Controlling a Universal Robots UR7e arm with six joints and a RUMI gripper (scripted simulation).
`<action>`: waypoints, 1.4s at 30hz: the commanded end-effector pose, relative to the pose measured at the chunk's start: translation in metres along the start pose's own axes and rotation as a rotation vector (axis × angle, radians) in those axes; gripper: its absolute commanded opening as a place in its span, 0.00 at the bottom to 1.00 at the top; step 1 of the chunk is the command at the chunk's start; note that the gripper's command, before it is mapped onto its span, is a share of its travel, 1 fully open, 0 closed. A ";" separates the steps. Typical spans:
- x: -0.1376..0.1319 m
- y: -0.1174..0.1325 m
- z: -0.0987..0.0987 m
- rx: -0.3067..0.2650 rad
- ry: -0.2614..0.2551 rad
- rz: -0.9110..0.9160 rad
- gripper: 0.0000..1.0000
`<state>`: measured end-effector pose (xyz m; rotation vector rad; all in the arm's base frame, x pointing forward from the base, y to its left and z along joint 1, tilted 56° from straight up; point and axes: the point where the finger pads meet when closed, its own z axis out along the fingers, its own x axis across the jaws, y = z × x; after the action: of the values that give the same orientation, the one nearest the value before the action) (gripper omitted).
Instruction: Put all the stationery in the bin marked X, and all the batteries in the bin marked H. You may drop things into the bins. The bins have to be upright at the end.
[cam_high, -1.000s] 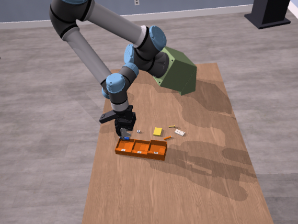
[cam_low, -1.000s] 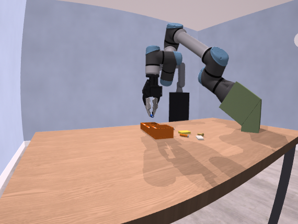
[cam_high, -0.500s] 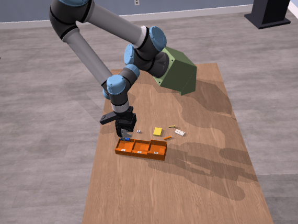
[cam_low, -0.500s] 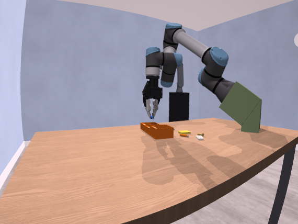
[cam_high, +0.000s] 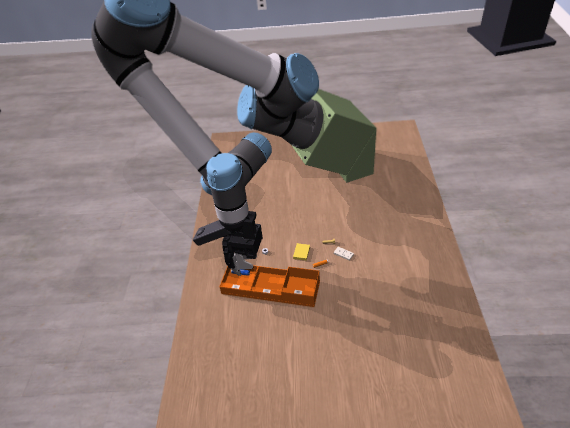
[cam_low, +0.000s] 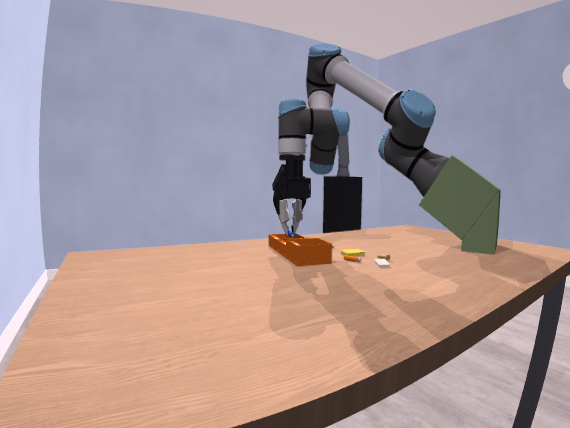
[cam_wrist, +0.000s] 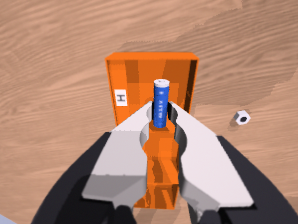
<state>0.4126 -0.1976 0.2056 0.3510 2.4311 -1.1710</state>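
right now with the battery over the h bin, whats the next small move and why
Probably open the fingers and let it drop. The gripper is shut on the blue battery, and the wrist view shows it hanging over the orange compartment labelled H. In the exterior view the fingertips sit just above the bin rim, so the fall looks short, and dropping is allowed.

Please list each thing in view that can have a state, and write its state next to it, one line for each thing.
Two-finger gripper: shut on the blue cylindrical battery.
Blue cylindrical battery: held between the fingers, low over the compartment marked H.
Orange three-compartment bin: upright on the wooden table.
Yellow rectangular block: lying flat on the table, outside the bin.
Orange pen-like stick: lying on the table, outside the bin.
Small silver hex nut: resting on the table.
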 end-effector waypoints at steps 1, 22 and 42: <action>0.001 0.001 0.010 -0.001 -0.002 -0.003 0.00; -0.002 -0.001 0.016 -0.001 -0.006 0.000 0.00; -0.002 -0.001 0.012 -0.001 -0.008 0.001 0.17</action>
<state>0.4185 -0.2103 0.1978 0.3444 2.4276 -1.1694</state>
